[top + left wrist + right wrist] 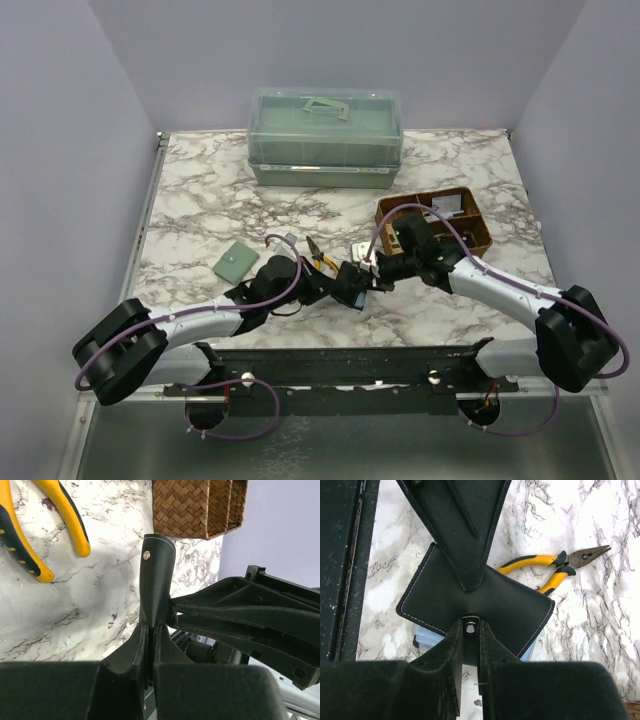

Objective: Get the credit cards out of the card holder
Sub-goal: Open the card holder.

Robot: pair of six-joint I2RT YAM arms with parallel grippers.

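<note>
The card holder (510,602) hangs between the two arms above the near centre of the counter (200,200), gripped from both sides. The left fingers (132,652) are clenched on one black flap, which stands straight up out of them with the snap button (146,555) near its top edge. The right fingers (447,655) are pinched on the edge of the opposite flap, at its own small metal stud. From the right wrist view the holder spreads directly ahead of the right fingers, its long side lying across their line of reach and tilted down to the right, with the left fingers crossing it from the far side. Neither arm is nearer, since both already have hold. The coming move therefore appears to turn on drawing the two flaps apart (or on freeing one set of fingers to reach inside). A pale blue-grey layer shows under the lower edge of the holder. Whether it is lining or a card cannot be told, so no credit cards can be counted. Item count: one card holder, one green wallet (236,262) to the left of the arms, one pair of pliers (540,560) with yellow handles just beyond the holder, one wicker basket (190,510) to the right, and one lidded box (325,135) at the far edge.
</note>
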